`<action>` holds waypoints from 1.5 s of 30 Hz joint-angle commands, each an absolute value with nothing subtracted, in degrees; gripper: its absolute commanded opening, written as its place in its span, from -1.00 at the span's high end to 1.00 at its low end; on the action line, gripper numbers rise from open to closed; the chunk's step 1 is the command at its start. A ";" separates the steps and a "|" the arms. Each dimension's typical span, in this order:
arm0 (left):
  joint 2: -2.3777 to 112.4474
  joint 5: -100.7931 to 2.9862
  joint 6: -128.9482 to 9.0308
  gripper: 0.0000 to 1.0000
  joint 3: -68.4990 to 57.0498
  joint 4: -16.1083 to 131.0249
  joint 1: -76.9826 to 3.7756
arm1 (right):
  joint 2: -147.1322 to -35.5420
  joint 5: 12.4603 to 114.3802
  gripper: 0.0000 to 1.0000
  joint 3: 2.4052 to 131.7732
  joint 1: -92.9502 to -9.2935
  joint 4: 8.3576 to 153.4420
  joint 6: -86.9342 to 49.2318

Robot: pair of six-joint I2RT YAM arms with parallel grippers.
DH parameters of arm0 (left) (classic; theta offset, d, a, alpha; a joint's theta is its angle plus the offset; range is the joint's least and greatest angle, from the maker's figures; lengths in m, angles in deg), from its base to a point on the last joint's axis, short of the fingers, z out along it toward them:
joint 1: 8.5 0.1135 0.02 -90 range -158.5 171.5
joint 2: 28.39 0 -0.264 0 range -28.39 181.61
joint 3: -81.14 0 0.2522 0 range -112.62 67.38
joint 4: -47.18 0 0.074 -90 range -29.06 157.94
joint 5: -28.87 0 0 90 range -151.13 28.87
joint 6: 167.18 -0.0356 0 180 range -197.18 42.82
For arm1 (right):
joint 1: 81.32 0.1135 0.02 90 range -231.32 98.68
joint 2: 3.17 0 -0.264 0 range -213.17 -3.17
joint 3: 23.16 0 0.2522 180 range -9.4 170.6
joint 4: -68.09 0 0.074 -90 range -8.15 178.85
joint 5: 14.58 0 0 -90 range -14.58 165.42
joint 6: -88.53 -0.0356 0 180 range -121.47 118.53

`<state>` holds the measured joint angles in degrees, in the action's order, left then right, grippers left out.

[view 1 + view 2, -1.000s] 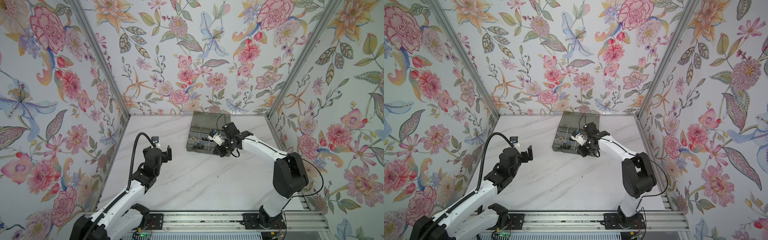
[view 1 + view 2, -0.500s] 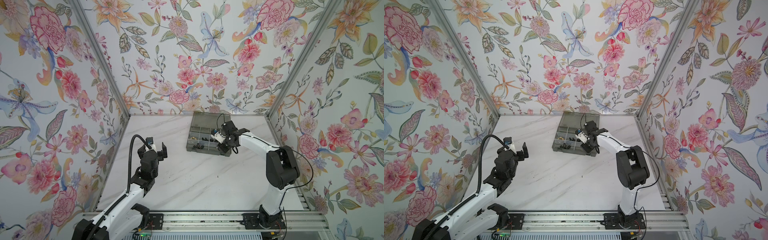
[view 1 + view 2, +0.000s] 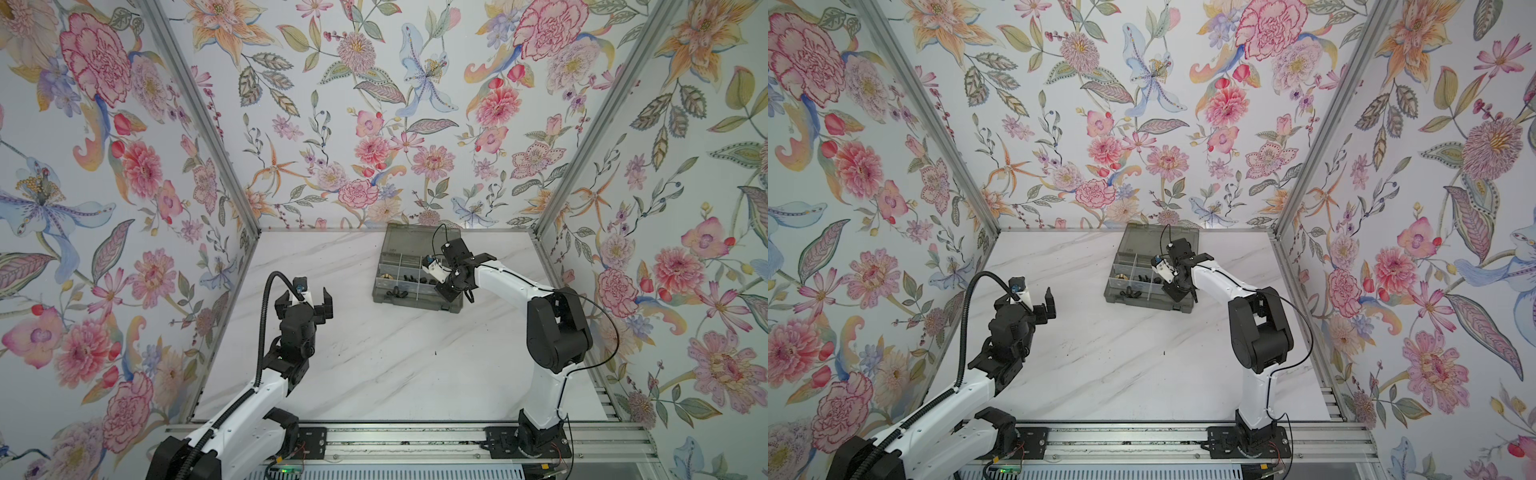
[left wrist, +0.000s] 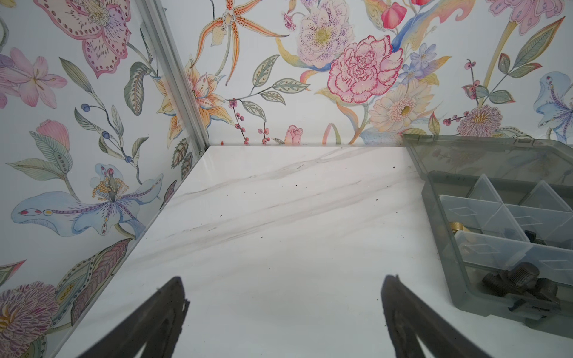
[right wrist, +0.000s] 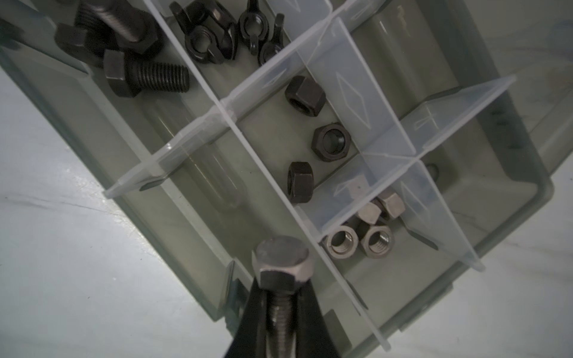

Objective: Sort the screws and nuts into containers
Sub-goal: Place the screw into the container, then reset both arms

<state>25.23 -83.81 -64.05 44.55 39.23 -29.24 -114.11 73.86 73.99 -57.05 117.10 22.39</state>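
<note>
Silver bolt [image 5: 282, 272] lies along the right pincer [image 5: 280, 289] — head outward.

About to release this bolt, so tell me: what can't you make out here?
Shank end of silver bolt: right wrist view, cut off by frame edge.
Brass pieces: left wrist view, mostly behind a divider.
Dark specks on the table: both top views, too small to identify.
</note>
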 commanded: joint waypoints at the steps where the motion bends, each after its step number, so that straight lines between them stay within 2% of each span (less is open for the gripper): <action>1: 24.23 -82.96 -65.82 -0.99 45.15 37.33 -28.29 | -115.29 75.26 1.00 75.85 -57.29 117.77 23.32; 6: 24.14 -82.35 -65.75 -0.99 45.23 37.29 -27.84 | -115.58 75.33 1.00 76.39 -57.25 117.71 23.31; 7: 24.12 -82.39 -65.67 -0.99 45.32 37.30 -27.85 | -115.59 75.49 0.94 76.46 -57.22 117.72 23.28; 10: 24.08 -82.37 -65.76 -0.99 45.59 37.13 -27.60 | -115.29 76.18 0.55 76.47 -57.15 117.68 22.87; 14: 23.99 -82.18 -65.90 -0.99 45.76 36.88 -27.16 | -114.41 75.77 0.27 76.47 -57.07 117.67 22.57; 24: 24.25 -82.40 -67.91 -0.99 46.28 34.67 -25.80 | -105.67 71.40 0.05 72.10 -57.65 114.36 19.48; 29: 24.15 -83.57 -71.41 -0.99 48.79 28.26 -24.59 | -96.48 66.63 -0.05 61.49 -61.15 102.32 14.30; 35: 24.78 -81.87 -73.63 -0.99 51.72 19.97 -21.27 | -89.85 63.38 -0.17 47.46 -71.03 83.77 4.60; 40: 32.28 -78.57 -74.39 -0.99 55.34 5.98 -17.76 | -87.13 59.54 -0.32 37.01 -80.60 67.70 -1.65; 45: 40.58 -77.68 -76.04 -0.99 56.57 -5.23 -17.65 | -86.86 59.26 -0.41 27.86 -85.65 52.79 -3.37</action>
